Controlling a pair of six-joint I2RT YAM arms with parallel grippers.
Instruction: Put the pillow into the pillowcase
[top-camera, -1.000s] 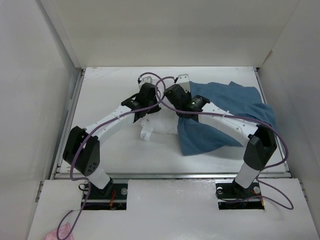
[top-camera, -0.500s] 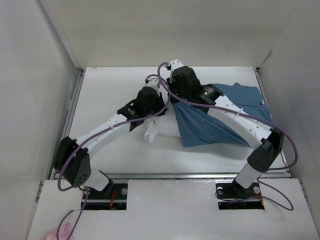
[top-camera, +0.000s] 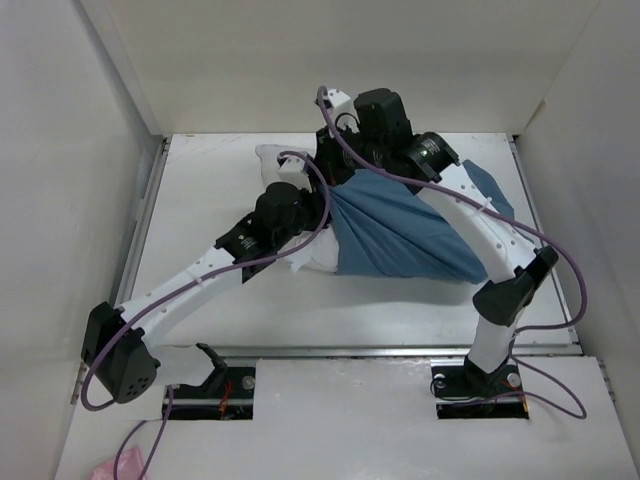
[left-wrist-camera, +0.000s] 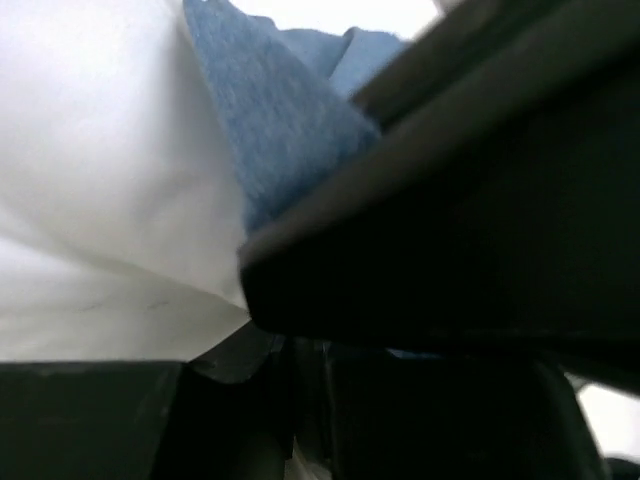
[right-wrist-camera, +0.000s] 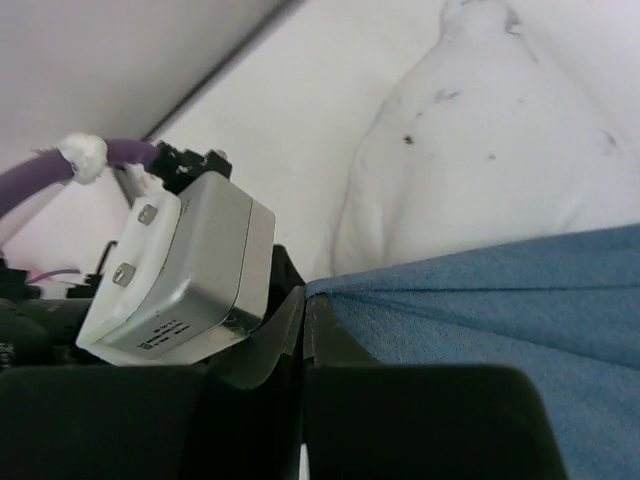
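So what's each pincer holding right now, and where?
Right pincer grips the pillowcase by its edge, beside the pillow. Left pincer sits against that cloth; a hold can't be told.

We lose most of the pillow (top-camera: 272, 160) beneath the pillowcase (top-camera: 390, 228); the left gripper (left-wrist-camera: 265, 335) shows only as dark blur

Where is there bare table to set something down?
Bare table lies far-left, between the side wall and the left arm, and along the near edge before the limp blue cloth pillowcase. The centre is crowded: plump white fabric pillow, pillowcase, left arm, right arm.
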